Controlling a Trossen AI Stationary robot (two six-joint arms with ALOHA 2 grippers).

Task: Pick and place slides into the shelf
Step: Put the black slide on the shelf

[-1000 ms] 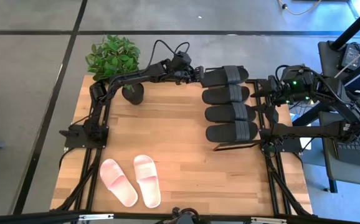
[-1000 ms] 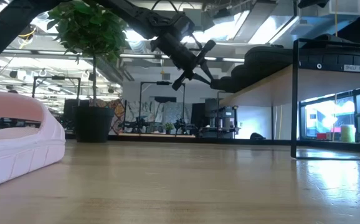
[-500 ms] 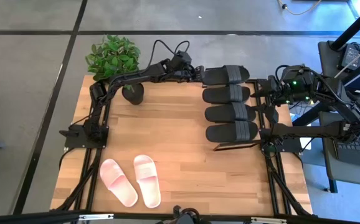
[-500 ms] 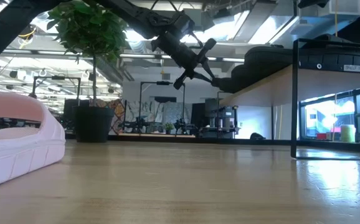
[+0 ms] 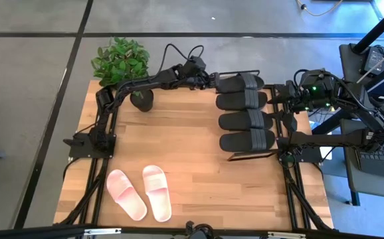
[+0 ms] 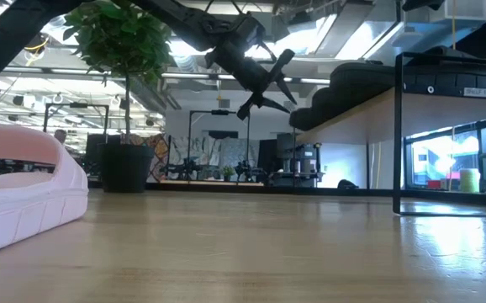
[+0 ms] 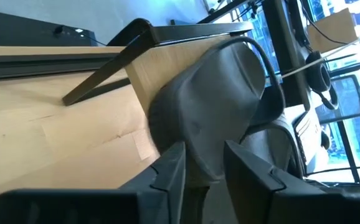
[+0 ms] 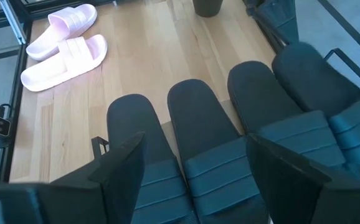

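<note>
Four black slides lie side by side on the shelf [image 6: 352, 103] at the table's far right. The farthest one [image 5: 241, 81] rests on the shelf's board [image 7: 167, 68], its near end [image 7: 205, 155] between the spread fingers of my left gripper [image 5: 212, 81]. That gripper stands open at the shelf's left side. Two pale pink slides [image 5: 126, 194] [image 5: 157, 192] lie soles down on the table near its front left. My right gripper [image 8: 202, 180] hangs open above the shelf's right side, over the black slides, touching nothing. My left gripper has its fingers [image 7: 174, 168] on either side of the farthest black slide's end [image 7: 195, 134], slanting down from the table's left, along the slide. Whether they touch it, I cannot tell. The slide lies on the shelf's board.
A potted plant [image 5: 141, 98] stands at the table's far left, close to my left arm. The bare wooden tabletop [image 5: 179, 146] lies free between the shelf and the pink slides. Arm bases and black rails run along both table sides.
My left gripper has opened at the farthest black slide's end while staying in place. The slide has settled down onto the shelf, a little toward the table's front.
</note>
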